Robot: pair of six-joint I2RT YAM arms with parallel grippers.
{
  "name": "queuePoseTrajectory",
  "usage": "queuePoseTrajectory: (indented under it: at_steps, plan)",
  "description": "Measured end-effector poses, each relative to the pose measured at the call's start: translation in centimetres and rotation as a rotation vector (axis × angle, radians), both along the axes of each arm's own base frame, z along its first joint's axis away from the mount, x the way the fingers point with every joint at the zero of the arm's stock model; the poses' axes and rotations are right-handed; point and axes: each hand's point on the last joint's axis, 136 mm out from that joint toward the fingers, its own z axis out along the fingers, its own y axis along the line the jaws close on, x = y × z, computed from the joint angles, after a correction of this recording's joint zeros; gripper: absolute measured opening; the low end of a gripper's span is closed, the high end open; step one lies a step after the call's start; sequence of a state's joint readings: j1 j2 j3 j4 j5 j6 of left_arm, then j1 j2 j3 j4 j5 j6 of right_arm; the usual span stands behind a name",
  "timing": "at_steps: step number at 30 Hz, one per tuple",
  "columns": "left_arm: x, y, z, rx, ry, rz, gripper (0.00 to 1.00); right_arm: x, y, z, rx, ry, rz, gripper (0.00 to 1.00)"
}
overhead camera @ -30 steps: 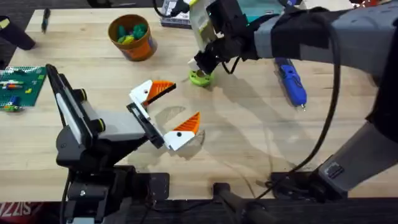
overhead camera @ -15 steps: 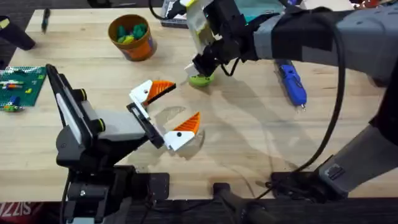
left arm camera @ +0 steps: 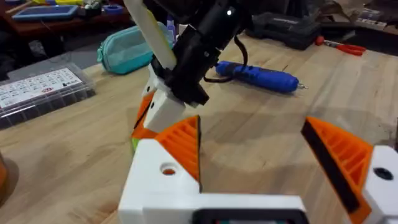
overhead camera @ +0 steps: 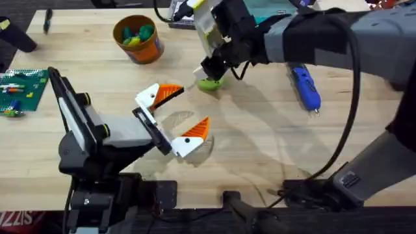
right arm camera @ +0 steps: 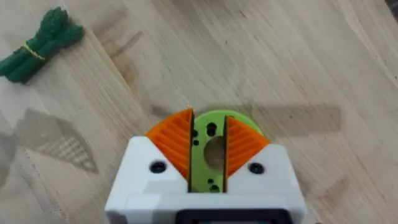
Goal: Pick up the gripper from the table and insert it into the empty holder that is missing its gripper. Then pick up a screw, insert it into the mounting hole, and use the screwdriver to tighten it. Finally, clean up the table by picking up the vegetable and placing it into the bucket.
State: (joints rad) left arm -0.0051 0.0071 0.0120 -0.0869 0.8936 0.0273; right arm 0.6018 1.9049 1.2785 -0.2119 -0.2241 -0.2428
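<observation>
orange ribbed pads [right arm camera: 180, 140] on the right gripper [right arm camera: 208, 149] are a little apart over a green round disc [right arm camera: 210, 134], which is face up beneath them, its centre hole and small side holes facing the wrist camera. from overhead the right arm [overhead camera: 325, 39] stretches from the lower right corner up and across the middle, its wrist bent down so the right gripper [overhead camera: 209, 71] comes to the wooden table [overhead camera: 260, 143] at the disc [overhead camera: 208, 82], just beyond the left gripper. whether the disc touches the wood or sits just above it i cannot tell.

the left arm [overhead camera: 84, 140] lies low over the near left part of the table, forearm angled toward the centre. the left gripper [overhead camera: 174, 112] is spread wide and holds nothing; both of its white finger bases carry orange wedge tips, one [left arm camera: 183, 146] near the right gripper and the other [left arm camera: 339, 155] well apart from it.

the screwdriver [overhead camera: 304, 86] lies flat on the table under the right arm's forearm, its metal bit pointing toward the near edge; in the left wrist view the blue body [left arm camera: 258, 74] lies behind the right gripper. the bucket [overhead camera: 136, 38] stands upright at the far left of the table, with green, yellow and blue pieces inside. a green vegetable [right arm camera: 37, 45], bound with a yellow band, lies on the wood well apart from the disc.
</observation>
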Motion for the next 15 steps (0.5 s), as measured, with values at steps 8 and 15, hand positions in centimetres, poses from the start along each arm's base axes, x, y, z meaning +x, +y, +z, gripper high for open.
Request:
queuePoseTrajectory:
  at_steps: [8, 15]
  plan:
    - [0.00, 0.00, 0.00, 0.000, 0.000, 0.000, 0.986, -0.18, -0.13, -0.17, -0.007, 0.010, 0.000, 0.225]
    - [0.00, 0.00, 0.00, 0.000, 0.000, 0.000, 0.985, -0.18, -0.13, -0.30, -0.008, 0.012, 0.000, 0.224]
